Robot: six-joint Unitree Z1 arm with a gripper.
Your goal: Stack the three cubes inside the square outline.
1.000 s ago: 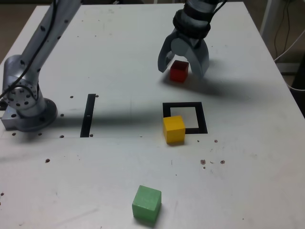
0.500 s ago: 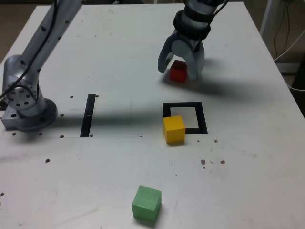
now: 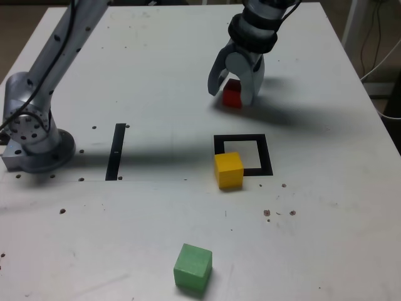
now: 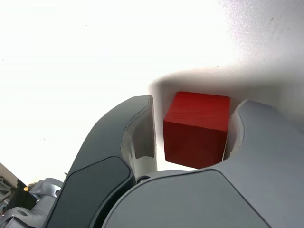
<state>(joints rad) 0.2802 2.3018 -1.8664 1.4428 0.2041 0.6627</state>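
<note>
I reached down with my jaws around the red cube, parted, a gap on one side. It sat between them, one face roughly toward each finger, no long axis.

looks like a robotics lab or a similar test setup tbh: a jointed metal arm is mounted at a scuffed white table marked with a black square outline and a black strip, cables hanging beside it
</note>
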